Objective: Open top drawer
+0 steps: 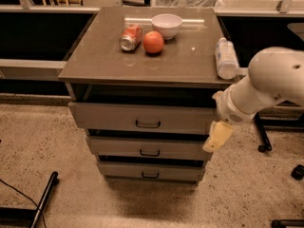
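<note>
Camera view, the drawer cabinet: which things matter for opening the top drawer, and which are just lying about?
For the job: top drawer, its loop handle, gripper hanging beside the drawers' right end.

Lying about: can on its side, orange fruit, white bowl, bottle lying at the right edge, all on the cabinet top; also middle drawer, bottom drawer.

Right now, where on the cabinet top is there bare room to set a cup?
The front half of the cabinet top is bare, from the left edge across to the bottle. The back is crowded: can, fruit, bowl. The gripper hangs by the right end of the top drawer.
</note>
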### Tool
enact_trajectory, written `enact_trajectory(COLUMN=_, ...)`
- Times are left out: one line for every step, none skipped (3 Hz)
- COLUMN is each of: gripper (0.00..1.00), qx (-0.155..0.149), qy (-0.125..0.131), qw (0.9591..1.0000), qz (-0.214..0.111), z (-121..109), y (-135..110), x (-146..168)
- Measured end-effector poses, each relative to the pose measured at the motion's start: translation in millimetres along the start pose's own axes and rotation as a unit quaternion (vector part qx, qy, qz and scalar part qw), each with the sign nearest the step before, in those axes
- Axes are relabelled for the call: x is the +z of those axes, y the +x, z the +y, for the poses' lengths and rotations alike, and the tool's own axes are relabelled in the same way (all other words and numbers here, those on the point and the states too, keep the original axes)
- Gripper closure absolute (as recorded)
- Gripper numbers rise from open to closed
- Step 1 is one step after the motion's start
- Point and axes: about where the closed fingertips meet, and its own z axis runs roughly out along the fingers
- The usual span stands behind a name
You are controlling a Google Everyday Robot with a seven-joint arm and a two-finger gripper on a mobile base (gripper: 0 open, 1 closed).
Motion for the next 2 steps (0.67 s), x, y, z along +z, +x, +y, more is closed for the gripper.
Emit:
enact_trajectory(gripper=0.00, qx=0.035, qy=0.028, qw=0.9978, qz=-0.049, z=-28, y=-2, x=53)
enact_trajectory(gripper=0.00, qx=0.042, qy=0.068, qw=0.9934, qz=-0.082, z=-54, y=-13, x=78)
